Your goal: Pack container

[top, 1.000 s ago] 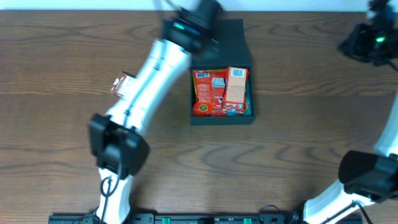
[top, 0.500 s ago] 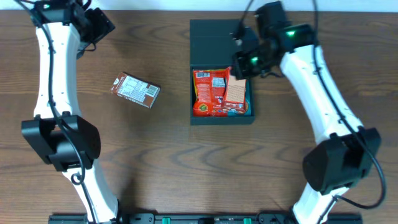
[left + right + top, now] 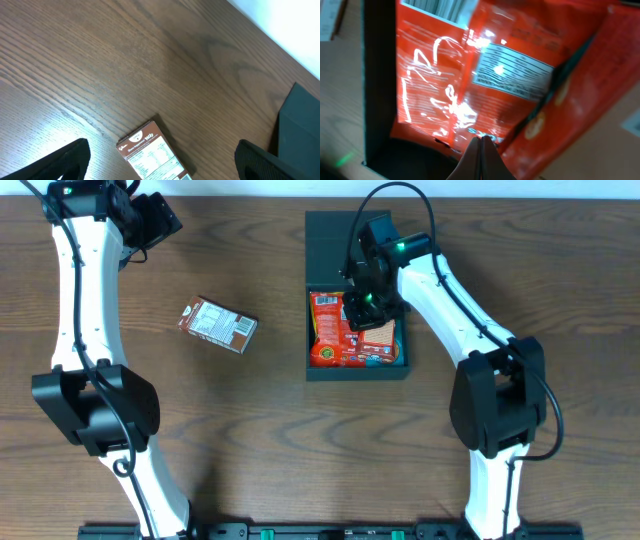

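Closely above the container's contents, the right gripper [image 3: 481, 150] has its two fingers pressed together with nothing between them. The tips point at a shiny red snack pouch [image 3: 465, 75] (glare streaks across the foil). An orange-red carton [image 3: 605, 90] lies just beside the pouch, on its right in the overhead view.

Both sit in the container [image 3: 355, 370], a dark square box toward the far middle of the table [image 3: 300, 440], its flap lid [image 3: 340, 240] open toward the far edge.

The left gripper [image 3: 158, 222] hangs at the far left corner over bare wood, its fingers [image 3: 65, 160] spread wide and holding nothing. A brown snack box [image 3: 218, 325] lies flat and slightly askew, left of the container and apart from it.

The tabletop is dark brown wood with a strong grain; past its far edge runs a plain white wall [image 3: 285, 20].
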`<state>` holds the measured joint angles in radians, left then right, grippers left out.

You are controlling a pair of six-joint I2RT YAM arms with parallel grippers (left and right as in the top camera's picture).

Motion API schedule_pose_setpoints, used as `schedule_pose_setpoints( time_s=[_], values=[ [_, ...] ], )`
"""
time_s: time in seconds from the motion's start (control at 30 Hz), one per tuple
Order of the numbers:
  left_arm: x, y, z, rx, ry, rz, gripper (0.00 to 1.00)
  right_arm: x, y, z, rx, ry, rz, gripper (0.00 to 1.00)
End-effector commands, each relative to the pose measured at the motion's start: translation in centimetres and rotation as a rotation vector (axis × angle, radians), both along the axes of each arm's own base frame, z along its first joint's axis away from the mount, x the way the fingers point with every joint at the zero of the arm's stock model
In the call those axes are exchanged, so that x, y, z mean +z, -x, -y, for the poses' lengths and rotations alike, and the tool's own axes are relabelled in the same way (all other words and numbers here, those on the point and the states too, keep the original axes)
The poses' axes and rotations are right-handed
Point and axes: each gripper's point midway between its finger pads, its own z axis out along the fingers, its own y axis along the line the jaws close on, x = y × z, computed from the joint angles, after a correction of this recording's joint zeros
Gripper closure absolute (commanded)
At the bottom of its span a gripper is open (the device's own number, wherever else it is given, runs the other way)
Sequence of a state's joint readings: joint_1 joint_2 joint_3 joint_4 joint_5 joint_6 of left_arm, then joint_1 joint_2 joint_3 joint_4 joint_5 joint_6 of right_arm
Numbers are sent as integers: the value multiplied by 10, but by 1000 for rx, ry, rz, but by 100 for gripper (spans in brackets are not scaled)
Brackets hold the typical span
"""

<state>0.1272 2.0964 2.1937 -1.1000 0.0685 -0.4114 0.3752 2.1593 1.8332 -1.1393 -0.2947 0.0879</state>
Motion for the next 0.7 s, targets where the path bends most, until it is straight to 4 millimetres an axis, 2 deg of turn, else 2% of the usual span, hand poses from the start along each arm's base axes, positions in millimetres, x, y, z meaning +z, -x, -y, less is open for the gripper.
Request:
schedule_pose_setpoints(
  time_s=[0.0, 0.17, 0.3, 0.37, 0.47, 0.5, 0.57, 0.67],
  values=[
    [16, 2, -1, -19, -16, 32, 6, -6, 2, 10, -15, 67, -8, 98],
    [16, 3, -1, -19, -16, 32, 6, -8, 7, 22, -14, 127, -21, 98],
    [16, 2, -1, -19, -16, 33, 6, -5, 6, 16, -12, 98, -21, 99],
    [16, 2, -1, -19, -16, 33, 6, 10, 2, 5, -7, 37, -2, 98],
    [16, 2, -1, -21, -17, 32, 5, 40, -14, 3, -11, 3, 80, 99],
    [13, 3, 0, -25, -18, 25, 5, 58, -22, 7, -20, -14, 131, 99],
    [7, 5, 0, -26, -15, 7, 5, 70, -32, 17, -32, -5, 184, 98],
    [-5, 9, 3, -31, -5, -27, 5, 64, -39, 44, -71, 98, 203, 98]
  ],
)
